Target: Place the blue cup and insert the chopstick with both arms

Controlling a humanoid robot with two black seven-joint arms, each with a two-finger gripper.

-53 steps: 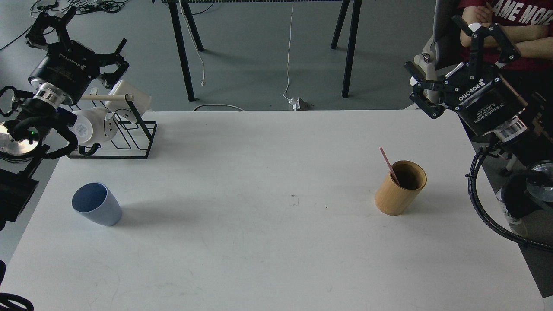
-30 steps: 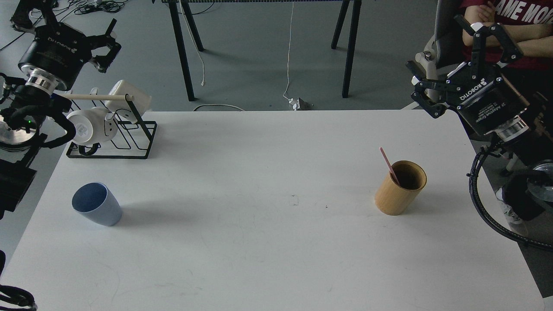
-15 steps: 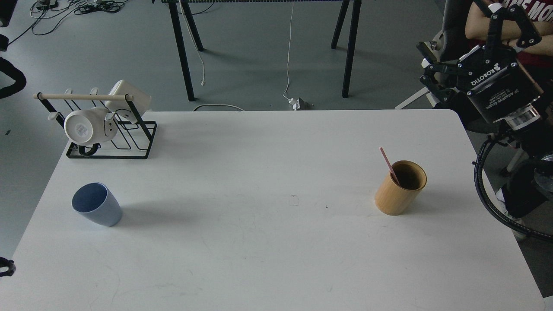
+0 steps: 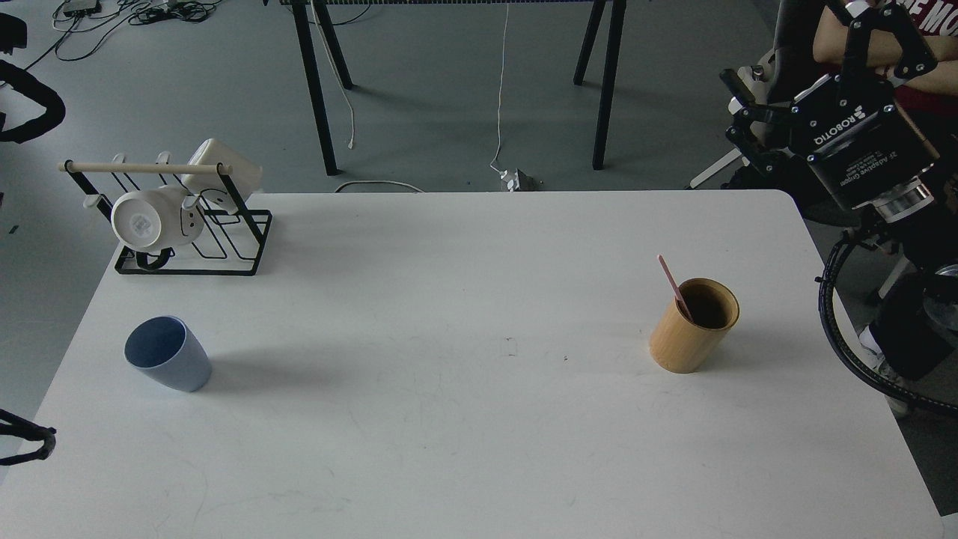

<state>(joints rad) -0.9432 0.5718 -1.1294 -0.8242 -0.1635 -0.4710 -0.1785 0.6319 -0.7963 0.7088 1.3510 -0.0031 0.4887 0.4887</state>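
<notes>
The blue cup stands upright on the white table at the near left. The pink chopstick leans inside the tan wooden holder at the right of the table. My right gripper is open and empty, off the table's far right corner, well above and behind the holder. My left gripper is out of view; only loops of its black cable show at the top left and lower left edges.
A black wire rack with white mugs and a pale wooden rod stands at the far left corner. A seated person in red is behind my right gripper. Black table legs stand beyond the far edge.
</notes>
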